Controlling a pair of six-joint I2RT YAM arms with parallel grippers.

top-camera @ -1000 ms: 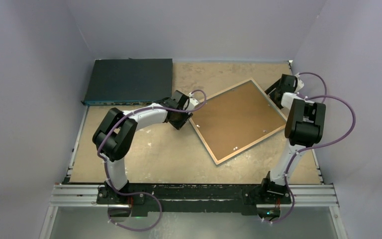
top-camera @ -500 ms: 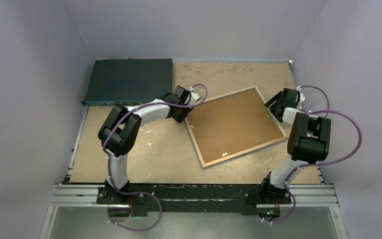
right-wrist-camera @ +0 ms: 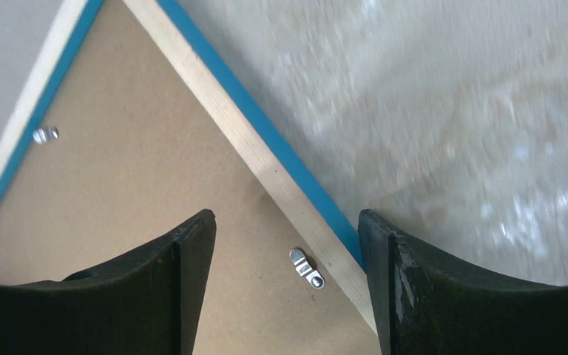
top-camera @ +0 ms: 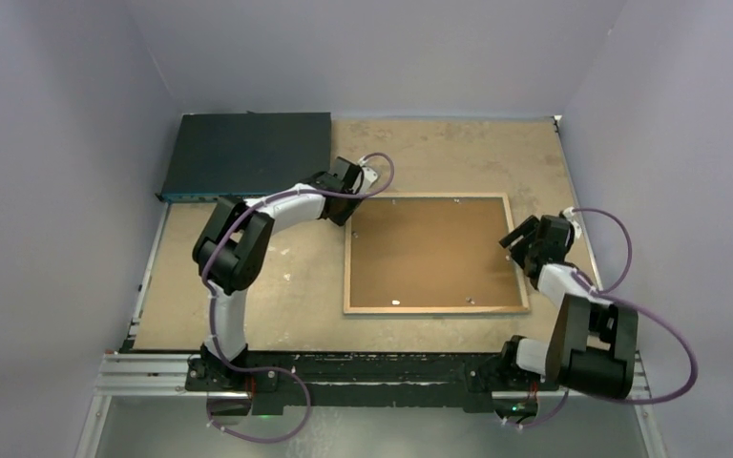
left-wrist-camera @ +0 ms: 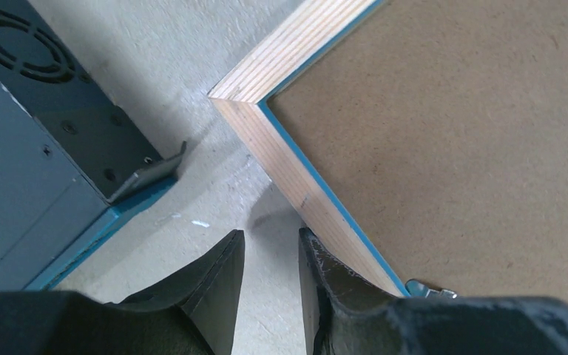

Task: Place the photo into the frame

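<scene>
Blue-fronted, wood-rimmed picture frame [left-wrist-camera: 277, 155] lies face down, brown backing board [top-camera: 429, 253] in place; photo unseen, so progress unclear. Left gripper [left-wrist-camera: 270, 237] narrowly parted beside rim; right gripper [right-wrist-camera: 285, 218] wide, astride it.

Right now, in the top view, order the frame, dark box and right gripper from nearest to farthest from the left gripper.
1. The frame: its corner right beside the left gripper.
2. The dark box: just behind, far left.
3. The right gripper: across the frame, right side.

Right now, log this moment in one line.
blue-and-wood rectangular picture frame: flat, back up | left fingers: slightly open, beside far-left corner | right fingers: open, straddling right rail | photo: unseen
</scene>
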